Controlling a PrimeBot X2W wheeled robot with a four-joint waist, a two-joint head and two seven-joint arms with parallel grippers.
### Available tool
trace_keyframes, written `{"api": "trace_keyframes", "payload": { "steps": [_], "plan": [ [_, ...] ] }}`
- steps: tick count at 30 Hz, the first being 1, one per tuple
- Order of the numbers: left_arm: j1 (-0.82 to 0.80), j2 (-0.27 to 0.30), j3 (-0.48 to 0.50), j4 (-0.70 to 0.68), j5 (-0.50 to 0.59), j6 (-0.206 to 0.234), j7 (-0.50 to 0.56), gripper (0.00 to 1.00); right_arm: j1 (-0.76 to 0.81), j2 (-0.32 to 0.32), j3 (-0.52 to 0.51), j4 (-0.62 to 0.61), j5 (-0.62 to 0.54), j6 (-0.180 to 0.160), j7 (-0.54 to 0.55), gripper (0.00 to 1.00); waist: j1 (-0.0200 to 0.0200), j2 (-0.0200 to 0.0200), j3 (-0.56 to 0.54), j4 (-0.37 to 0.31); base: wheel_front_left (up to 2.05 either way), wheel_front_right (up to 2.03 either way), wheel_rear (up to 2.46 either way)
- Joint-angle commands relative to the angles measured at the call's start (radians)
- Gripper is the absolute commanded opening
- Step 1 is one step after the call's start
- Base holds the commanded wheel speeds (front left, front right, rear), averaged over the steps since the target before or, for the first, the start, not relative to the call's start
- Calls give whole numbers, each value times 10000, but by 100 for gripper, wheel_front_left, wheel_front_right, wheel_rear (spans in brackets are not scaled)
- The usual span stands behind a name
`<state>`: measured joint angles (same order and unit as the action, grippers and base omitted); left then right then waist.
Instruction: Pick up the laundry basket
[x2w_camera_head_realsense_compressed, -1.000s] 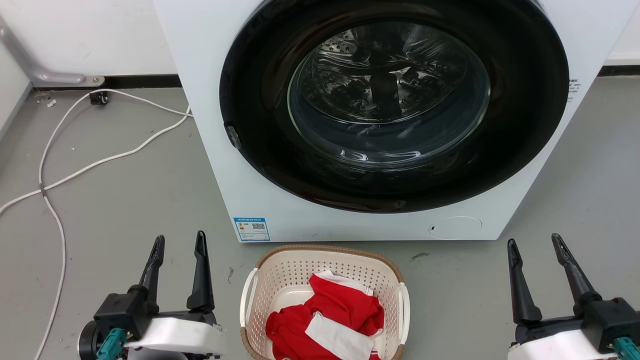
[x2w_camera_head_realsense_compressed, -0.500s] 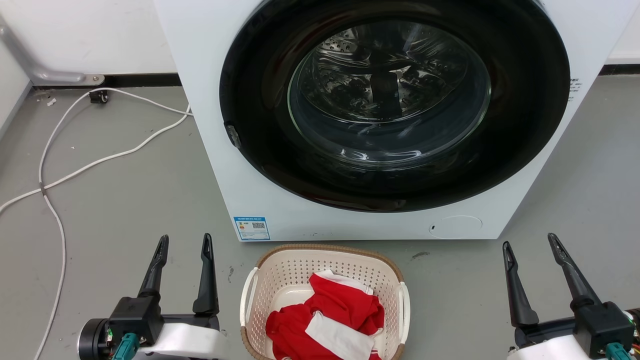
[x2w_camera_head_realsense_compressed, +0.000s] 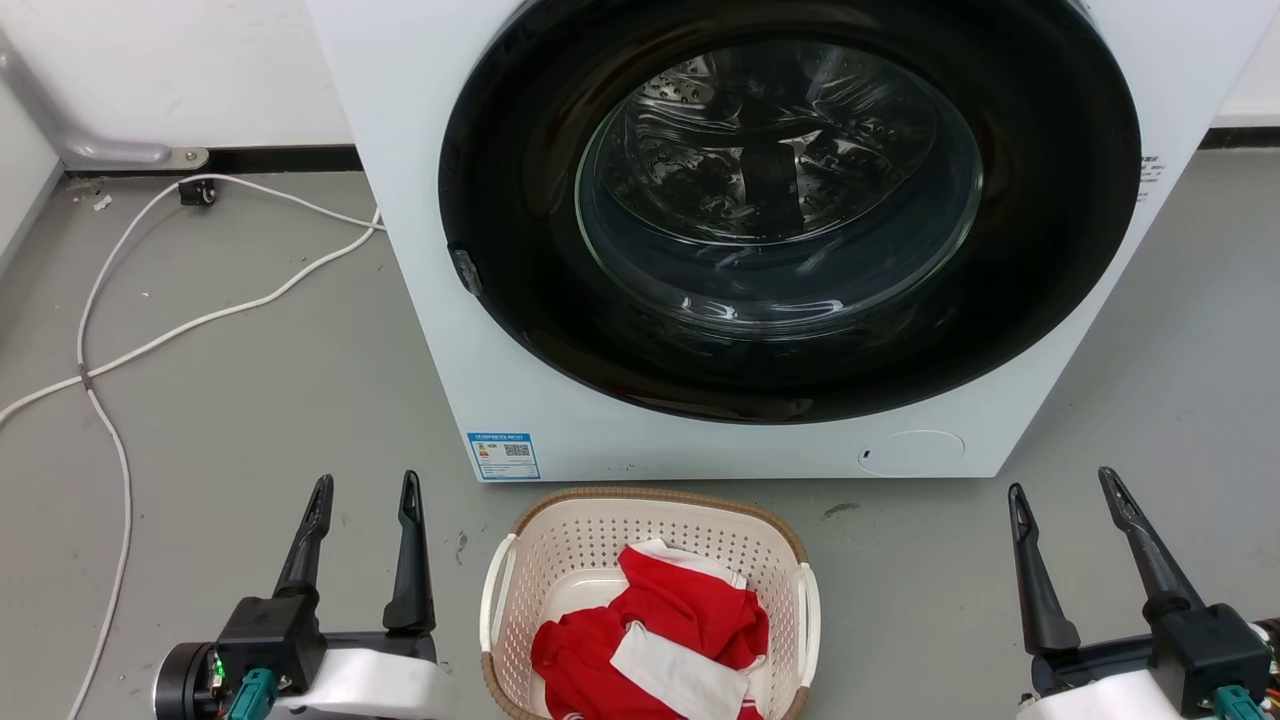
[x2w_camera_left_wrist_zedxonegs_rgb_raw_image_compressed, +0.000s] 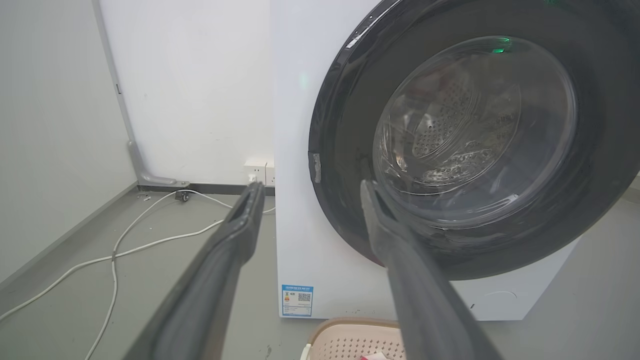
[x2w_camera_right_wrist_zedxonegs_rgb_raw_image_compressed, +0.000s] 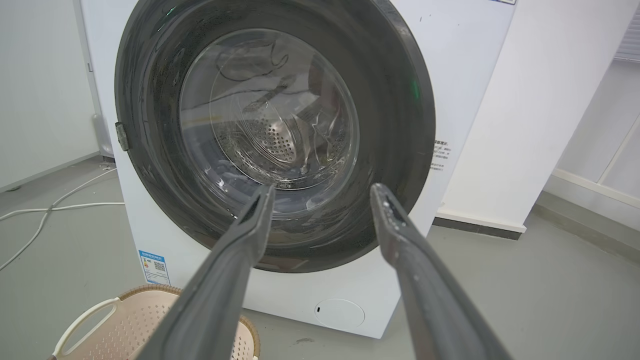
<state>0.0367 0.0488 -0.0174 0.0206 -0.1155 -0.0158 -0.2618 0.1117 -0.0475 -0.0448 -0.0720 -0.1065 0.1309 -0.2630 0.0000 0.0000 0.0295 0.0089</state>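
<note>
The laundry basket (x2w_camera_head_realsense_compressed: 560, 545) stands on the grey floor at the bottom centre of the head view, just in front of the washing machine; it is cream and perforated, with a brown rim and white side handles. A red and white garment (x2w_camera_head_realsense_compressed: 660, 630) lies inside it. My left gripper (x2w_camera_head_realsense_compressed: 365, 485) is open to the left of the basket, apart from its handle. My right gripper (x2w_camera_head_realsense_compressed: 1062, 482) is open well to the right of it. The basket's far rim (x2w_camera_left_wrist_zedxonegs_rgb_raw_image_compressed: 350, 327) peeks in at the bottom of the left wrist view beyond the open left gripper (x2w_camera_left_wrist_zedxonegs_rgb_raw_image_compressed: 310, 186). In the right wrist view the basket (x2w_camera_right_wrist_zedxonegs_rgb_raw_image_compressed: 125, 325) sits lower left of the open right gripper (x2w_camera_right_wrist_zedxonegs_rgb_raw_image_compressed: 322, 187).
The white washing machine (x2w_camera_head_realsense_compressed: 420, 300) with its dark round door (x2w_camera_head_realsense_compressed: 790, 210) shut rises right behind the basket. White cables (x2w_camera_head_realsense_compressed: 190, 325) trail across the floor at the left. A wall (x2w_camera_left_wrist_zedxonegs_rgb_raw_image_compressed: 200, 90) runs behind the machine, and a white panel (x2w_camera_right_wrist_zedxonegs_rgb_raw_image_compressed: 540, 110) stands to its right.
The left gripper has turned slightly in place; its fingers stand as far apart as before. The right gripper turned slightly. The basket has not moved.
</note>
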Motion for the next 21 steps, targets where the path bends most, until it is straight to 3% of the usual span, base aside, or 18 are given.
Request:
{"api": "trace_keyframes", "payload": {
  "steps": [1, 14, 21],
  "plan": [
    [103, 27, 25, 14, 53, 57, -49, 100, 119, -51, -4, 6, 26, -3, -28, 100, 0, 0, 0, 2, 0, 0, 0],
    [24, 27, 125, 266, 14, 180, -40, 100, 9, -51, 26, -13, 48, -3, -28, 100, 0, 0, 103, -24, 0, 0, 0],
    [-778, 22, 405, 1027, 204, 70, -40, 100, -705, -50, 392, 261, -18, -3, -25, 100, 0, 0, 825, -115, 0, 0, 0]
  ]
}}
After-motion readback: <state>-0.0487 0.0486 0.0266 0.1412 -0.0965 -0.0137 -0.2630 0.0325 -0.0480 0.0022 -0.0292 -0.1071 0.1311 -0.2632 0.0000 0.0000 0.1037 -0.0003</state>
